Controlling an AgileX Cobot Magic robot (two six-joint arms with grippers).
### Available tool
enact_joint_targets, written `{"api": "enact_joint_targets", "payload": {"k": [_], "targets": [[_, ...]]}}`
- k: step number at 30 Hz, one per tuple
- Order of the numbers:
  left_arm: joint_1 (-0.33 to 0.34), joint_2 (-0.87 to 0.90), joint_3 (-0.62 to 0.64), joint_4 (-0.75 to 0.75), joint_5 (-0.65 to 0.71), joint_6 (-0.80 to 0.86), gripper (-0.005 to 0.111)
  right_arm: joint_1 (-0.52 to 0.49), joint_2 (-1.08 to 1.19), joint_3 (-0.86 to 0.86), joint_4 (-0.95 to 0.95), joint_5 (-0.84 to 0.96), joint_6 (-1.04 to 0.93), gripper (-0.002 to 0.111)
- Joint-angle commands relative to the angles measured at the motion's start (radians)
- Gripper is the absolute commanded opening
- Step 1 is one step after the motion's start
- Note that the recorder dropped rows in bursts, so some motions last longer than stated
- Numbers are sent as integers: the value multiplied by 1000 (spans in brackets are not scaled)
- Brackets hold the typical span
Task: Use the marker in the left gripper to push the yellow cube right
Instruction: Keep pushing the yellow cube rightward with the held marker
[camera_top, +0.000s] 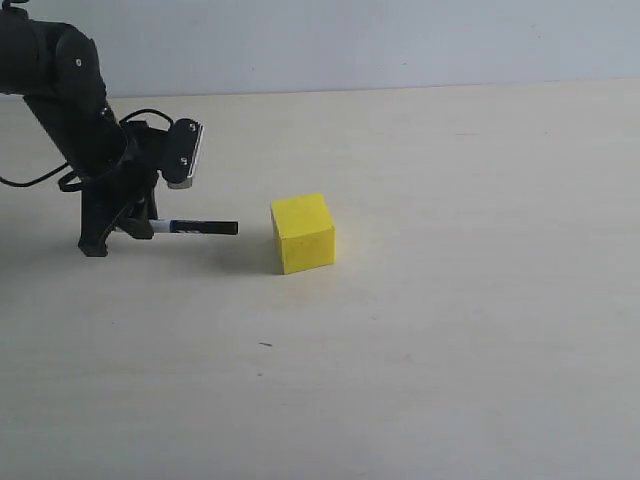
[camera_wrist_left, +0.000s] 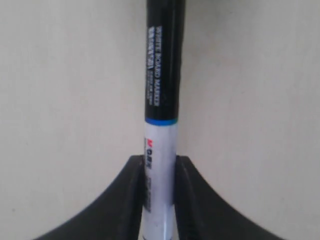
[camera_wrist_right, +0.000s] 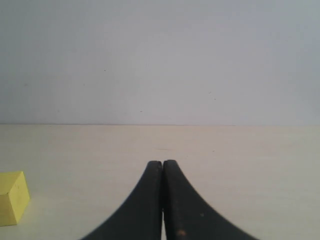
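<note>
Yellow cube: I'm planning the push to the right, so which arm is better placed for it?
Left. The left gripper clamps the marker, whose black end points at the yellow cube across a small gap. The right gripper is shut, empty, and absent from the exterior view.

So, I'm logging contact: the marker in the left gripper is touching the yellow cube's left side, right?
No. The marker in the left gripper points at the yellow cube on its left side but does not touch it: the exterior view shows a gap of bare table between them.
</note>
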Motion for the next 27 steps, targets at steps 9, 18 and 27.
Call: {"api": "enact_joint_targets", "payload": {"k": [9,18,27], "targets": [[-113,-5,-7,-4,-57,-183,0,1,-7,4,-1,-6,-1,0],[-116,-5,-7,17,-164,-260,0,1,-7,4,-1,-6,-1,0],[-244,-5,-19,133,-198,-274,0,1,-7,4,-1,-6,-1,0]]}}
